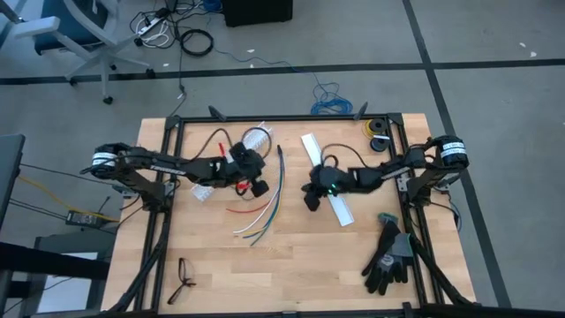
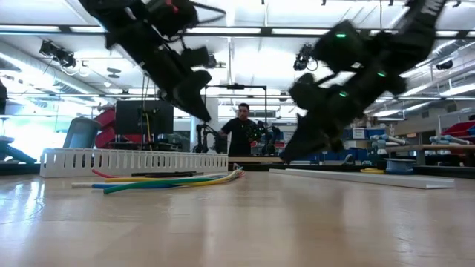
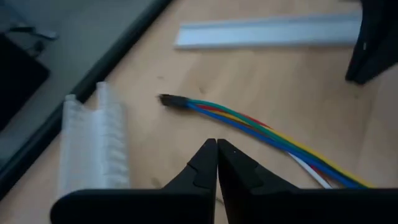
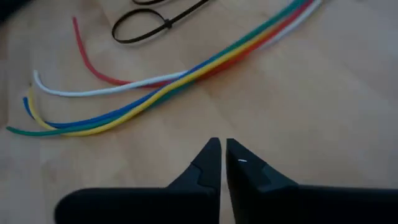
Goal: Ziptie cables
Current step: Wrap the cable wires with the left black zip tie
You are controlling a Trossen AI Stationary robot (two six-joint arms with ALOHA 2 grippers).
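The cables point(image 1: 265, 205) lie loose on the wooden table, a bundle of red, green, blue, yellow and white wires. Their dark sheathed end point(image 3: 168, 100) points to the far side; the free ends point(image 4: 37, 106) fan out toward the near side. My left gripper point(image 1: 260, 187) hangs shut just left of the bundle, above the table, its tips point(image 3: 216, 149) slanting down over the wires. My right gripper point(image 1: 311, 201) hangs shut to the right of the bundle, its tips point(image 4: 221, 149) slanting down over bare wood. Neither holds anything.
A white slotted channel point(image 1: 256, 140) lies at the far side, left of the sheath. A flat white channel point(image 1: 328, 181) lies under the right arm. A looped black zip tie point(image 4: 152, 25) rests beyond the wires. Dark gloves point(image 1: 388, 252) sit near right.
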